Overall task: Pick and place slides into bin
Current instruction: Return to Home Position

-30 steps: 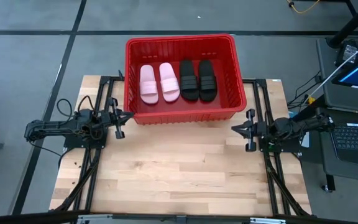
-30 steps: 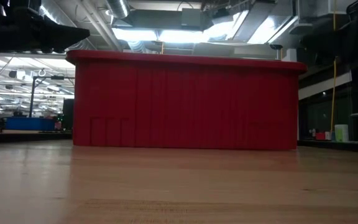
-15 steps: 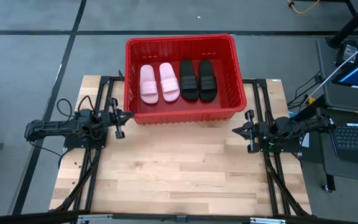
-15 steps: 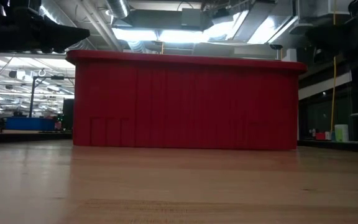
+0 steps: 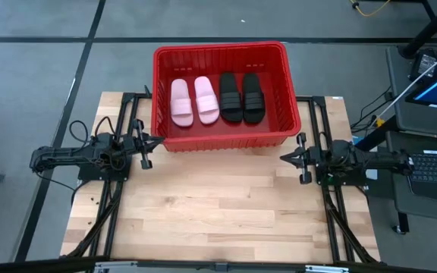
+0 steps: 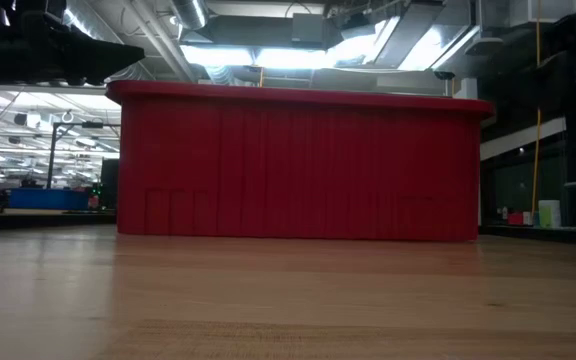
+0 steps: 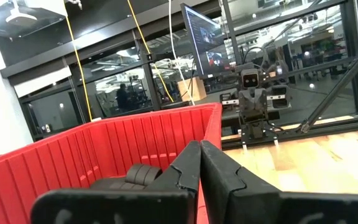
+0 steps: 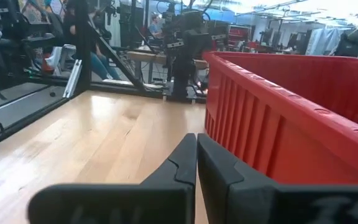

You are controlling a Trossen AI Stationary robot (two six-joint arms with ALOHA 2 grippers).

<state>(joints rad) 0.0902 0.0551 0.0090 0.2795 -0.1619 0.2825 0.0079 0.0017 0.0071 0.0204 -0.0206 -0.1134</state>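
The red bin (image 5: pixel 222 95) stands at the table's far middle, its base on the wood. Inside it lie two pale pink slides (image 5: pixel 194 101) side by side on the left and two black slides (image 5: pixel 242 98) on the right, soles on the bin's floor. My left gripper (image 5: pixel 152 141) is shut and empty at the bin's near left corner. My right gripper (image 5: pixel 284 158) is shut and empty at the bin's near right corner. In the left wrist view a black slide (image 7: pixel 132 177) shows inside the bin past the shut fingers (image 7: pixel 199 163).
The wooden table (image 5: pixel 218 212) lies bare in front of the bin. Black rails (image 5: pixel 112 205) run along both table sides. A desk with a laptop (image 5: pixel 435 98) stands right of the table. People sit in the room beyond (image 8: pixel 98 56).
My right arm has shifted a little toward the table's left and straightened; its gripper stays shut. The bin and slides have kept still.
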